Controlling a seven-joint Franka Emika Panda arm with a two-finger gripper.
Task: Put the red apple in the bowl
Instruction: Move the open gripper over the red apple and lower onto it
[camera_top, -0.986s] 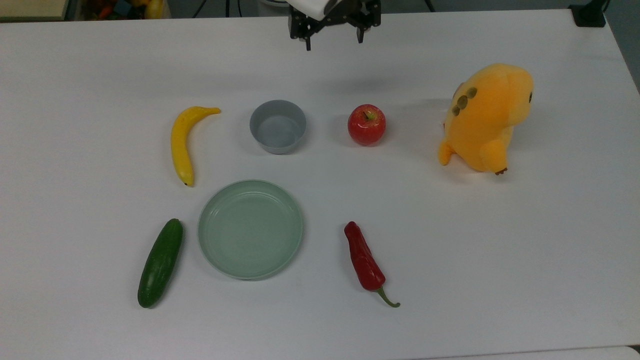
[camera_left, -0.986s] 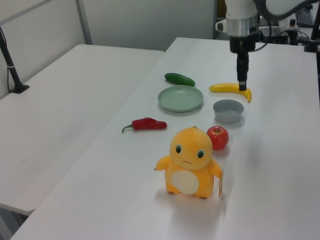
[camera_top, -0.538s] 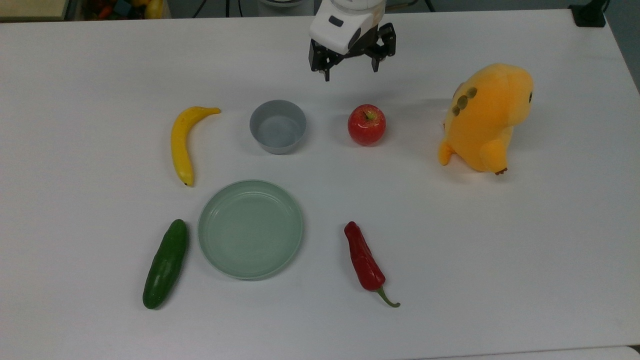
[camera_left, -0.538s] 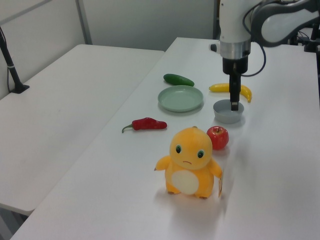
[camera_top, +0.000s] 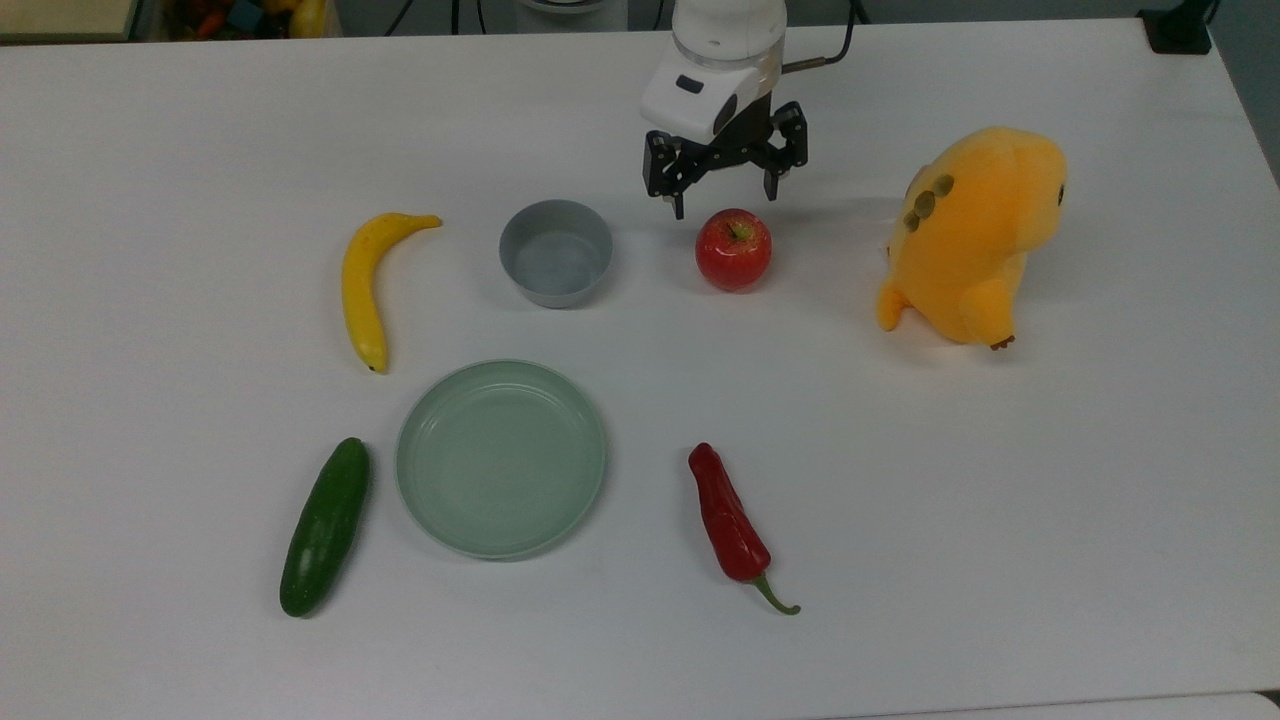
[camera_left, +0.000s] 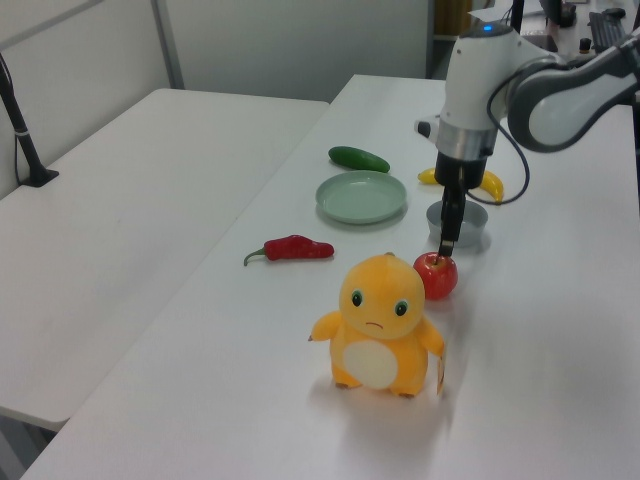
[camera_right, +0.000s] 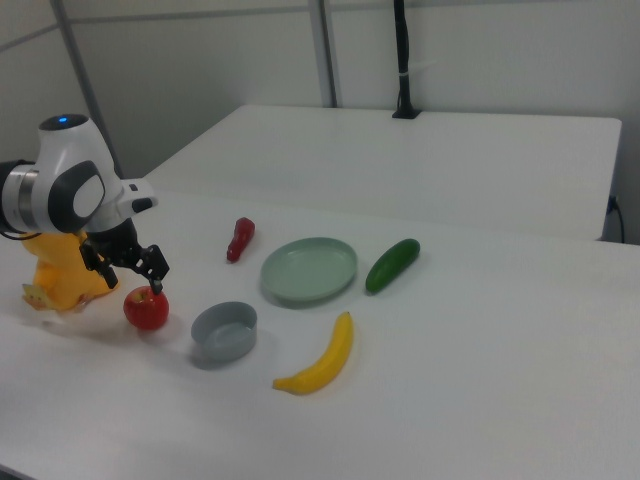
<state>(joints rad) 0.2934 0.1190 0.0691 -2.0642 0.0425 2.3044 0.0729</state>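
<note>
Top view: one white table (camera_top: 1000, 500) carrying seven loose things, with one robot arm reaching in from the far edge.
Gripper (camera_top: 726, 203): fingers spread apart with nothing between them, hanging just above the far side of the apple; in the left view one fingertip (camera_left: 445, 246) sits right over the fruit's top.
Apple (camera_top: 733, 249): one, red, standing on the table toward the far edge, outside the bowl, roughly midway between bowl and plush toy.
Bowl (camera_top: 585, 265): one, grey, empty, near the apple on the top view's left, not touching it.
Plate (camera_top: 500, 457): one, pale green, empty, nearer the front edge than the bowl.
Banana (camera_top: 364, 283): one, beside the bowl on the top view's left.
Cucumber (camera_top: 324, 526): one, just beside the plate, toward the front-left corner in the top view.
Chili pepper (camera_top: 730, 523): one, red, on the plate's other side.
Plush toy (camera_top: 972, 234): one, orange, upright, toward the table's right edge in the top view.
</note>
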